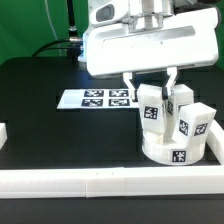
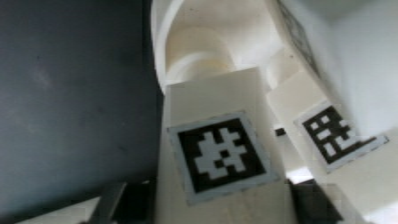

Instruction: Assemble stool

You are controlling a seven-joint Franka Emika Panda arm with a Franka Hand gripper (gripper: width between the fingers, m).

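1. Toward the exterior view's right, the round white seat lay flat on the black table, sockets upward so that legs could be driven in from above.
2. Three tagged legs stood in it: the nearest leg, a second leg behind it, and a third leg at the far side.
3. Directly above the left leg hung the gripper, its jaws closed on the leg's top, holding it; I judged this a stance for holding or turning it.
4. From the wrist view, that leg filled the middle, a neighbouring leg just beside it.
5. The marker board and the border rail lay apart from the work.
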